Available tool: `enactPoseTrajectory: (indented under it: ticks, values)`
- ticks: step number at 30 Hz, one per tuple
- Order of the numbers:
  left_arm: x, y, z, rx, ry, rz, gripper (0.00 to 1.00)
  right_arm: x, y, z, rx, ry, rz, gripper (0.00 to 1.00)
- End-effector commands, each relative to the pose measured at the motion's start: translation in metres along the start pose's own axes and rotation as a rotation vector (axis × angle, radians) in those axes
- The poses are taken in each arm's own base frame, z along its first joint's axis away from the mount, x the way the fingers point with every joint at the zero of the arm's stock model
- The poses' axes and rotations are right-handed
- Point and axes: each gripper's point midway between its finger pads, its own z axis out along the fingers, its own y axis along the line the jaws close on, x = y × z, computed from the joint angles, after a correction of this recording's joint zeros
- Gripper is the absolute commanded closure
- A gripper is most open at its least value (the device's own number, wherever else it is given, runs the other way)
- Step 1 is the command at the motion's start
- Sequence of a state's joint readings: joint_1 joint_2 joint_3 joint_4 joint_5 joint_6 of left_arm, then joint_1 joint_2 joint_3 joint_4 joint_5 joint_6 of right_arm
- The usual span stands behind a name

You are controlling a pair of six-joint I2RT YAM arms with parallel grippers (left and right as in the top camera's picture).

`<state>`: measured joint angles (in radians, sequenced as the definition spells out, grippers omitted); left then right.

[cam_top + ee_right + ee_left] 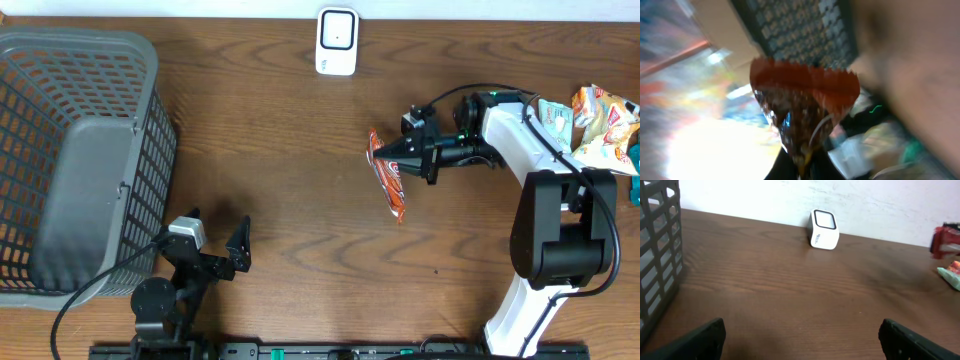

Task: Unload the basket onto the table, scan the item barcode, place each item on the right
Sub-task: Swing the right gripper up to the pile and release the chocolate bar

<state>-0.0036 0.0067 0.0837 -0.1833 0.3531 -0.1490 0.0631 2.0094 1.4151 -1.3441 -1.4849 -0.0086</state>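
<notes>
We see a white right arm (512,135) with black joints and looping black cables, and a black left gripper (215,235) carrying a grey camera (186,232).

Right wrist view smeared by blur, packet (805,100) print unreadable, basket (80,38) cut by the left edge, snack pile (600,125) cropped at right, scanner (824,229) lettering too small, left pincer fingers (702,339) clipped below.

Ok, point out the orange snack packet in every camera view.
Overhead: orange snack packet right of centre, pinched by the right gripper.
Left wrist: probably the red shape at the far right edge.
Right wrist: centre of the picture, blurred.
Shared landmark: white scanner, seen in overhead and left wrist.
</notes>
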Motion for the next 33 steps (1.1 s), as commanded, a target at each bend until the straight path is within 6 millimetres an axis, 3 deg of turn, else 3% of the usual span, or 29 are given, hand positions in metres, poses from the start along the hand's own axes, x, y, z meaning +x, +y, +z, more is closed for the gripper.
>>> enactPoseTrajectory:
  ticks: [1, 2, 4, 10, 12, 15, 17, 19, 23, 28, 33]
  values:
    - [0.013, 0.004, 0.002, -0.012, 0.037, 0.005, 0.02, -0.023, -0.038, -0.003, 0.247, -0.027, -0.218, 0.99]
    - [0.013, 0.004, 0.002, -0.012, 0.037, 0.005, 0.02, -0.031, -0.053, -0.005, 0.344, -0.045, -0.22, 0.99]
    - [0.013, 0.004, 0.002, -0.012, 0.037, 0.005, 0.02, -0.042, -0.063, -0.007, 0.422, -0.085, -0.173, 0.99]
    - [0.013, 0.004, 0.002, -0.012, 0.037, 0.005, 0.02, -0.085, -0.042, 0.009, 0.393, -0.195, -0.281, 0.99]
    - [0.013, 0.004, 0.002, -0.012, 0.037, 0.005, 0.02, -0.106, -0.047, 0.009, 0.478, -0.288, -0.287, 0.99]
    - [0.013, 0.004, 0.002, -0.012, 0.037, 0.005, 0.02, -0.138, -0.076, -0.021, 0.663, -0.606, 0.038, 0.99]
    - [0.013, 0.004, 0.002, -0.012, 0.037, 0.005, 0.02, -0.149, -0.082, -0.035, 0.652, -0.795, 0.249, 0.99]
    - [0.013, 0.004, 0.002, -0.013, 0.037, 0.005, 0.02, -0.17, -0.069, -0.043, 0.561, -0.958, 0.33, 0.99]
    - [0.013, 0.004, 0.002, -0.013, 0.037, 0.005, 0.02, -0.211, -0.026, -0.059, 0.386, -1.218, 0.249, 0.98]
    - [0.013, 0.004, 0.002, -0.013, 0.037, 0.005, 0.02, -0.235, 0.025, -0.087, 0.25, -1.471, 0.085, 0.98]
    - [0.013, 0.004, 0.002, -0.013, 0.037, 0.005, 0.02, -0.259, 0.048, -0.088, 0.218, -1.527, 0.021, 0.98]
